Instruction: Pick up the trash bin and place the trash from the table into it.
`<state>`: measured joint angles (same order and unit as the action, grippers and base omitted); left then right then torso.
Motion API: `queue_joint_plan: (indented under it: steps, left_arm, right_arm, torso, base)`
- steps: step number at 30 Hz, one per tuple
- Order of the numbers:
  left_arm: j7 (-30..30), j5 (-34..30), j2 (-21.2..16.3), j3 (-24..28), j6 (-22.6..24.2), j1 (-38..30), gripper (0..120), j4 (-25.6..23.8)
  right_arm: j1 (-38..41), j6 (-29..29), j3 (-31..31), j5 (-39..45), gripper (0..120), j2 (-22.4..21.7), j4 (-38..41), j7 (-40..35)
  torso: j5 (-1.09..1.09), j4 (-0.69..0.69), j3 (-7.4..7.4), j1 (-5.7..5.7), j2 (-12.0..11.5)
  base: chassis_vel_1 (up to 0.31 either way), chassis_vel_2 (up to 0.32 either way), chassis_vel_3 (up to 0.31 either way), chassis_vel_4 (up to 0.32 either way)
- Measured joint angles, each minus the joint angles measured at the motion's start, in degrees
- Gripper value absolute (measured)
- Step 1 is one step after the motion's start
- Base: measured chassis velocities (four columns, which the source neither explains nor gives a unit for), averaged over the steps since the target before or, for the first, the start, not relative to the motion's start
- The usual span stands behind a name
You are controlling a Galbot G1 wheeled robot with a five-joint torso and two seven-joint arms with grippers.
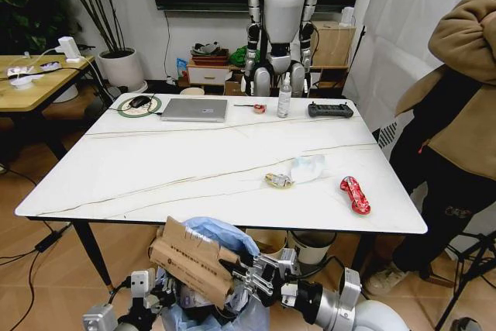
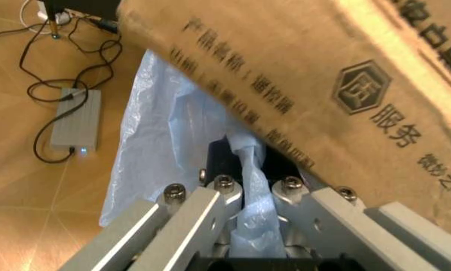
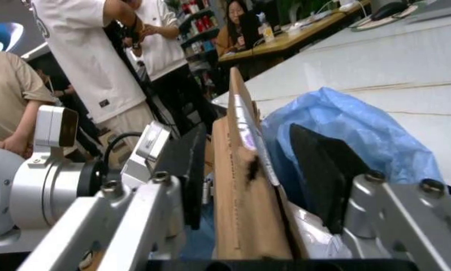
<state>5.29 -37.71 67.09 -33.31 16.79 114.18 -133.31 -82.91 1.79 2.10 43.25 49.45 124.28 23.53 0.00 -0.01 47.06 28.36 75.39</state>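
Holding the bag-lined trash bin (image 1: 221, 238) just below the marble table's (image 1: 155, 168) near edge, the left gripper (image 2: 244, 195) pinches its blue liner so the right gripper (image 3: 263, 186), opening around a brown cardboard piece (image 1: 190, 261), can release it inside, while wrappers (image 1: 355, 194) remain on top.

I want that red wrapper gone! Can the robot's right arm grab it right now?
Probably not yet. The right gripper is opening around the cardboard piece over the trash bin, below the table edge; the red wrapper lies clear.

Head camera looks down over the table (image 1: 194, 168); both wrist cameras (very close) share the cardboard piece (image 2: 324, 90).
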Motion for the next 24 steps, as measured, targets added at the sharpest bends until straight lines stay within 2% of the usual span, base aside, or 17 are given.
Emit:
queue_joint_plan:
  steps: [2,4,6,9,10,15,20,24]
  left_arm:
    - [0.0,0.0,-0.1,0.0,0.0,0.0,0,0.0]
    - [0.0,0.0,-0.1,0.0,0.0,-0.1,0,0.0]
    - [0.1,-0.1,-0.1,-0.1,0.1,-0.1,0,0.0]
    - [0.2,-0.1,-0.3,-0.2,0.1,-0.1,0,0.2]
    - [0.2,-0.1,-0.3,-0.2,0.1,-0.1,0,0.2]
    - [0.7,0.0,-0.6,-0.1,0.4,-0.1,0,1.1]
    - [0.6,-0.2,-0.7,0.0,0.3,-0.2,0,1.1]
    - [-0.3,-0.4,-1.4,0.3,0.2,-0.2,0,0.9]
  right_arm:
    - [0.2,-0.3,0.4,0.0,57,0.0,-0.1,0.0]
    - [0.3,-0.4,0.6,0.1,58,0.1,-0.1,0.0]
    - [0.6,-0.6,1.0,0.2,66,0.2,-0.1,-0.1]
    - [1.3,-0.7,2.9,0.9,81,0.8,0.5,-1.4]
    - [1.3,-0.7,2.9,0.9,81,0.8,0.5,-1.4]
    - [2.3,-0.5,5.8,-0.6,98,1.5,0.6,-6.8]
    - [3.6,2.7,9.8,-2.0,100,2.7,-0.2,-14.1]
    - [5.2,6.2,16.1,-3.9,100,3.5,-3.2,-20.4]
  torso:
    - [0.00,0.00,0.00,0.00,0.0]
    - [0.00,0.00,0.00,0.00,0.0]
    - [0.00,0.00,0.00,0.00,0.0]
    - [0.00,0.00,0.00,0.00,0.0]
    - [0.00,0.00,0.00,0.00,0.0]
    - [0.00,0.00,0.00,0.00,0.0]
    - [0.00,0.00,0.00,0.00,0.0]
    - [0.00,0.01,0.00,0.00,0.0]
  base:
    - [0.000,0.000,0.000,0.000]
    - [0.000,0.000,0.000,0.000]
    - [0.000,0.000,0.000,0.000]
    - [0.000,0.000,0.000,0.000]
    - [0.000,0.000,0.000,0.000]
    - [0.000,0.000,0.000,0.000]
    - [0.000,0.000,0.000,0.000]
    - [0.000,0.000,0.000,0.000]
